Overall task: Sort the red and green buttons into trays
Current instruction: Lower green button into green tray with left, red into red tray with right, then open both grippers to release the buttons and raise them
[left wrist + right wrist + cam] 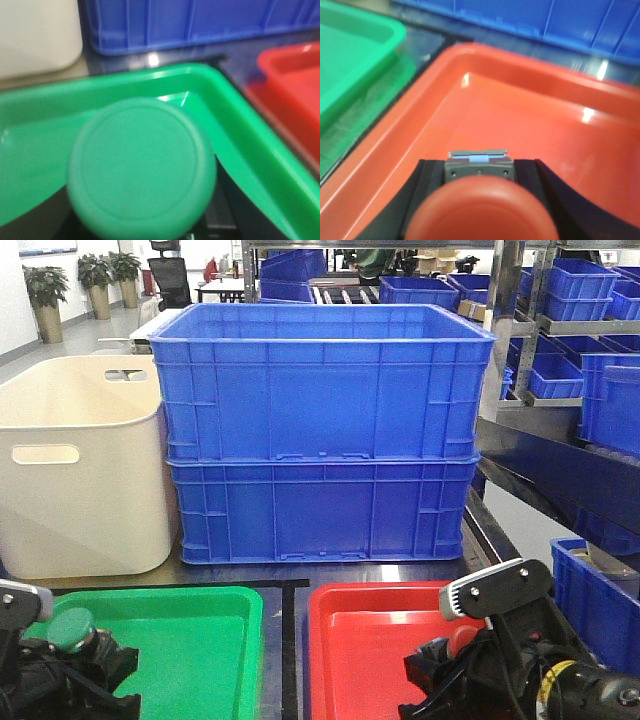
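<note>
Pinching green button (142,167) over green tray (240,125), left pincer (60,665); right pincer (480,200) pinching red button (482,210).

A warehouse or stockroom is suggested: metal shelving (545,325) is loaded with blue bins (578,285), and 2 stacked blue crates (320,435) are seen.

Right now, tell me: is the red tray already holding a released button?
No. In the right wrist view the red tray floor is bare, and the red button sits between the right tool's fingers.
</note>
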### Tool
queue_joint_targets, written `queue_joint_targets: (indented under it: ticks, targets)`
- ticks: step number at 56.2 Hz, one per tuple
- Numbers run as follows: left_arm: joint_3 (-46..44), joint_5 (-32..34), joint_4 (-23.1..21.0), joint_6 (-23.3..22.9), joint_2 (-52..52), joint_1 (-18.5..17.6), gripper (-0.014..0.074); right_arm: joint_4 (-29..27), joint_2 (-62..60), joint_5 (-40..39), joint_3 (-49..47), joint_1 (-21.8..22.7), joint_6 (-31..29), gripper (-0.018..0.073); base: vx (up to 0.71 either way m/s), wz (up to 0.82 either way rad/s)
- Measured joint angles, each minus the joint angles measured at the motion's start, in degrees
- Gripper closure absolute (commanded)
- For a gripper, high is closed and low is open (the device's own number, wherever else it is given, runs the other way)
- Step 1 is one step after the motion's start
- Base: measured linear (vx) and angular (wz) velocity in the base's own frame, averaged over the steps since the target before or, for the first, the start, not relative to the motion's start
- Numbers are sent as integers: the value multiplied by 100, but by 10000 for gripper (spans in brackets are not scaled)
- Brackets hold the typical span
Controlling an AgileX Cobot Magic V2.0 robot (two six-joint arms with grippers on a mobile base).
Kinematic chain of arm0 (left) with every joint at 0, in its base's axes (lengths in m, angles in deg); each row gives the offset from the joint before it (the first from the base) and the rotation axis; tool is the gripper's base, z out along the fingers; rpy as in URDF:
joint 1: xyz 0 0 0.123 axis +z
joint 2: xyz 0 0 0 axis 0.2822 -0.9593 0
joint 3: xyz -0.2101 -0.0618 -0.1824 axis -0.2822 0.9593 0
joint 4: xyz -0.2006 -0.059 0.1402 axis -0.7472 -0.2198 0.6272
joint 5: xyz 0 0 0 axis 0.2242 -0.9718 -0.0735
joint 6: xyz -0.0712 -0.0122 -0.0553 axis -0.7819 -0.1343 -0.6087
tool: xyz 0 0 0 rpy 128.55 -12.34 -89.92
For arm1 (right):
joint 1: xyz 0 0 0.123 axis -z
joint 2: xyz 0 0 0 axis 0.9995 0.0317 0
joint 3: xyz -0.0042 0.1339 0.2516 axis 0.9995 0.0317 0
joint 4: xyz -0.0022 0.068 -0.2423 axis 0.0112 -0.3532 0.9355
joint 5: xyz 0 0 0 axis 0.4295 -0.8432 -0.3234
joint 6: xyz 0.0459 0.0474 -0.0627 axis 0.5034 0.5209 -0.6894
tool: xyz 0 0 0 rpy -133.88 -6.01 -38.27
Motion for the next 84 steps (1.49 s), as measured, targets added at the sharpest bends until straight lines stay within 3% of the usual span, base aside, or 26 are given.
queue_joint_targets:
  ticks: [11, 25, 34, 39, 59, 84]
  targets:
    - [0, 20, 2, 0, -354, 0, 472, -315, 293, -11, 0, 0, 0, 306, 0, 0]
    - [0, 19, 2, 0, -678, 0, 166, -353, 614, 98, 0, 0, 0, 31, 0, 0]
    - [0, 60, 2, 0, -681, 0, -25, -353, 660, 182, 0, 0, 0, -28, 0, 0]
    - [0, 85, 2, 0, -681, 0, -83, -353, 660, 182, 0, 0, 0, -28, 0, 0]
    - [0, -114, 6, 0, -294, 0, -72, -358, 283, 210, 0, 0, 0, -25, 0, 0]
    - [0, -1178, 6, 0, 3089, 0, 50, -358, -1969, 928, 0, 0, -2, -25, 0, 0]
